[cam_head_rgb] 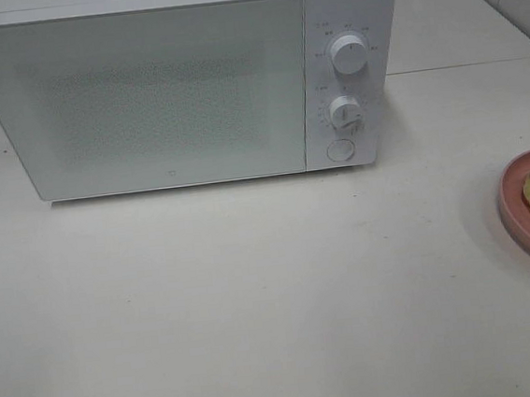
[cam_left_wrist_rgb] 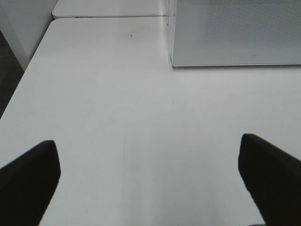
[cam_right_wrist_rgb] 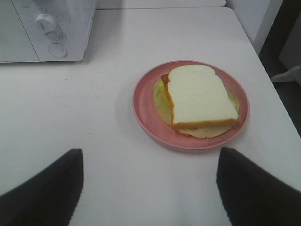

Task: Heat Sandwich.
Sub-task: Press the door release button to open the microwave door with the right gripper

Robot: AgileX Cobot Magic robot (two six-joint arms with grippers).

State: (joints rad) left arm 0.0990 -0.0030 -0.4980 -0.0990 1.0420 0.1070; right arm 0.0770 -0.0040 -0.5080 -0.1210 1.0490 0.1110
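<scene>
Sandwich (cam_right_wrist_rgb: 200, 96) likely soft, light, crushable: grip the pink plate (cam_right_wrist_rgb: 139, 106) rim, 4 o'clock from microwave (cam_head_rgb: 143, 98). Left gripper (cam_left_wrist_rgb: 150, 181), right gripper (cam_right_wrist_rgb: 150, 188): fingers spread, empty.

My high camera looks down from the front onto the microwave (cam_head_rgb: 143, 98) at the back of the white table (cam_head_rgb: 256, 302), catching only an edge of the pink plate (cam_head_rgb: 510, 203) at its right border. My left wrist camera sits low over the table, facing the microwave's door corner. My right wrist camera looks down on the whole plate from close by, the microwave's knobs (cam_right_wrist_rgb: 45, 22) also in sight; all three share the microwave.
</scene>
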